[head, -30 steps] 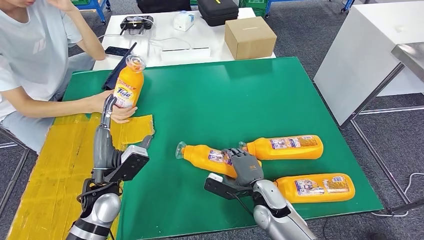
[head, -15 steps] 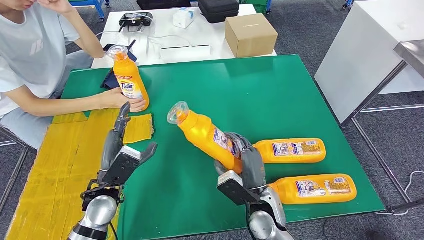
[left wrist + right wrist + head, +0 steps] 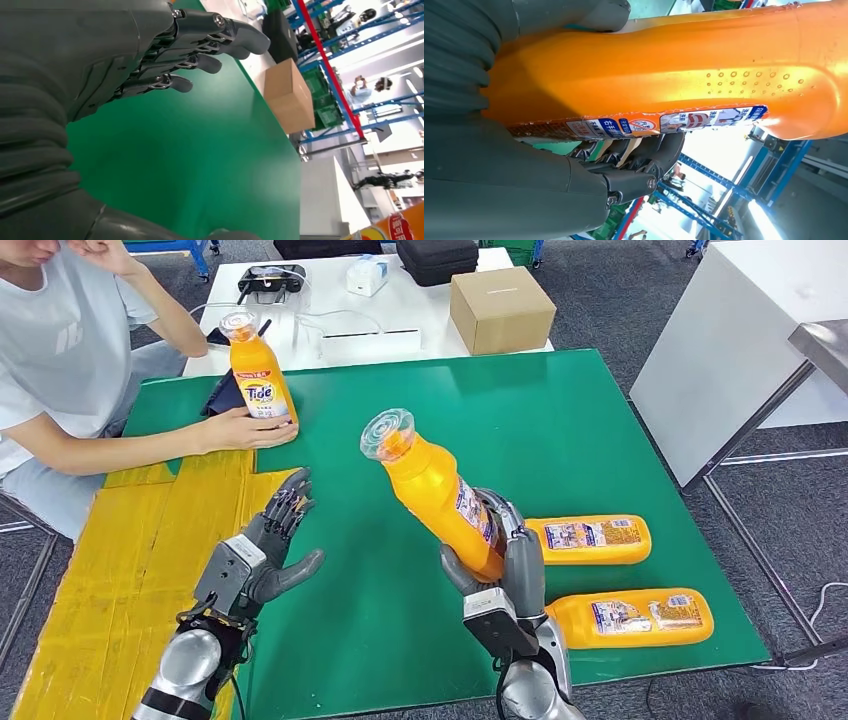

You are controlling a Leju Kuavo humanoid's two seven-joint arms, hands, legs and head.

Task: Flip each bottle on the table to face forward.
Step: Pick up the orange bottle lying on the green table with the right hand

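Observation:
My right hand point(image 3: 505, 565) grips an orange Tide bottle point(image 3: 440, 495) by its lower body and holds it tilted above the green mat point(image 3: 560, 430), clear cap up and to the left. Up close, the same bottle point(image 3: 684, 70) lies in the right hand point(image 3: 574, 170) with its fingers wrapped under the label edge. Two more orange bottles lie flat on the mat at the right, one point(image 3: 590, 539) behind the other point(image 3: 628, 616). My left hand point(image 3: 265, 550) hovers open over the mat's left edge, fingers point(image 3: 200, 47) spread. A fourth bottle point(image 3: 256, 378) stands upright at the far left.
A seated person rests a hand point(image 3: 245, 430) at the foot of the upright bottle. Yellow tape point(image 3: 130, 570) covers the table left of the mat. Behind stands a white table point(image 3: 330, 300) with a cardboard box point(image 3: 500, 308), black cases and cables. A white cabinet point(image 3: 740, 350) is at the right.
My right hand lifted the bottle off the mat and swung it toward upright. My left hand drew back from the far-left bottle, which the person stood upright.

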